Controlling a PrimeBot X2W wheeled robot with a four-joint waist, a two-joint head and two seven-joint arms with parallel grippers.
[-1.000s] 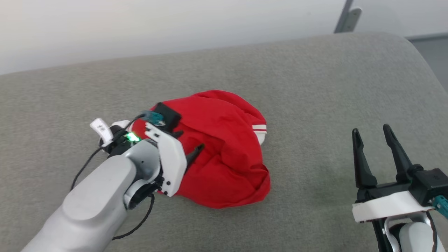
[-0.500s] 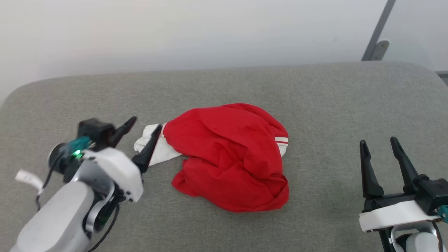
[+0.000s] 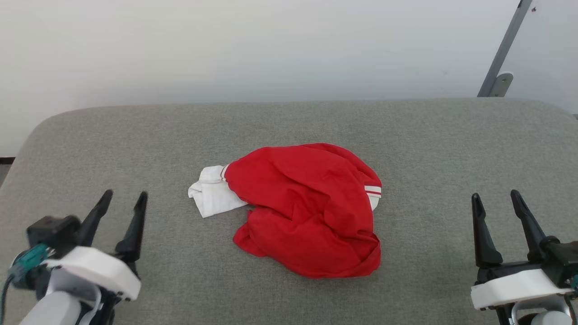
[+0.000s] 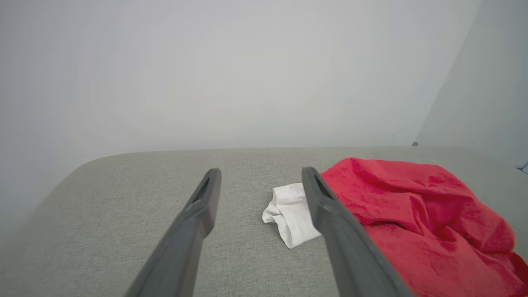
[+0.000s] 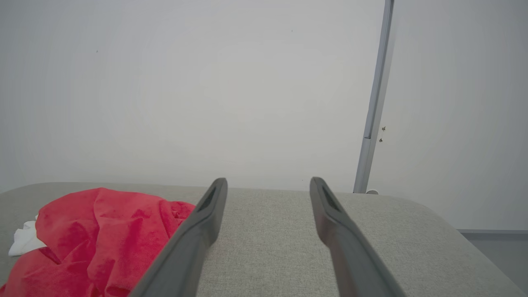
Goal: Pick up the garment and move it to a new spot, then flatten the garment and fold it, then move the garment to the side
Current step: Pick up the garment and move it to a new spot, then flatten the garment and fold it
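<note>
The garment [image 3: 311, 207] lies crumpled in a heap at the middle of the grey cushioned surface [image 3: 289, 126]. It is red, with a white sleeve [image 3: 210, 196] sticking out on its left and striped trim on its right. Any lettering is hidden in the folds. My left gripper [image 3: 124, 198] stands open at the lower left, well clear of the cloth, with nothing between its fingers. My right gripper [image 3: 495, 198] stands open at the lower right, also empty. In the left wrist view the garment [image 4: 412, 214] lies right of the open left gripper [image 4: 260, 171]; the right wrist view has the garment [image 5: 99, 231] left of the open right gripper [image 5: 268, 181].
A pale wall [image 3: 271, 49] rises right behind the surface's far edge. A grey metal post [image 3: 503, 54] leans at the far right corner. The surface's corners are rounded, and its left edge [image 3: 18, 153] drops to a darker floor.
My left gripper has let go of the garment's left side and drawn back to the lower left. The camera has shifted, showing more of the wall. The right gripper stays open.
</note>
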